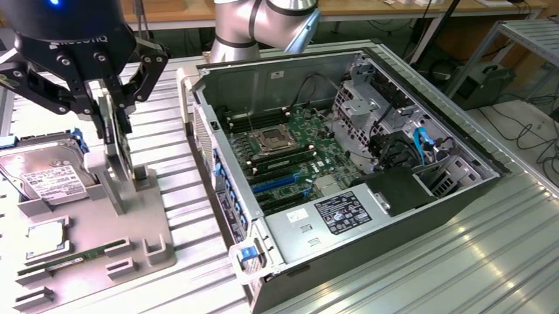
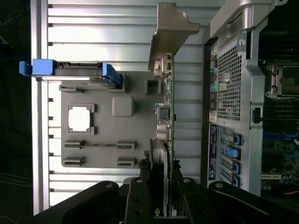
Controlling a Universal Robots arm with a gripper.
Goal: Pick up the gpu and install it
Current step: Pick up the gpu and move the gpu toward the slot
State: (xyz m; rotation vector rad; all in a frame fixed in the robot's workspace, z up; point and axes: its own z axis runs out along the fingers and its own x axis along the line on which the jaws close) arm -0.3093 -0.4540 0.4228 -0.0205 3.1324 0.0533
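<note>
1. The gripper [image 1: 114,103] is seen clenched on the graphics card [image 1: 116,140]. One finger is pressed to each face, near the end away from the bracket.
2. In the wrist view the graphics card is seen edge-on. It runs from between the fingers [image 2: 140,196] out to its silver bracket [image 2: 170,28].
3. The graphics card is held upright on its long edge, above the upright posts of the grey holder tray [image 1: 148,216]. Whether its lower edge is seated in the slot cannot be told.
4. A hard drive [image 1: 44,173] with a white label and blue side rails is propped at a tilt on the tray, on the exterior view's left of the card.
5. A processor chip [image 1: 46,239] is noted in a square pocket nearer the camera. A memory stick [image 1: 74,258] stands on edge between small clips beside it.
6. The tray is set on a ribbed metal table [image 1: 454,261].
7. A computer case [image 1: 262,78] lies on the table at the exterior view's right of the tray, with its open side up.
8. Inside the case, a green motherboard [image 1: 297,154] with blue slots [image 1: 275,183] is exposed.
9. Behind the case, the robot arm [image 1: 262,26] is recorded, with a wooden bench [image 1: 367,8] beyond it.
</note>
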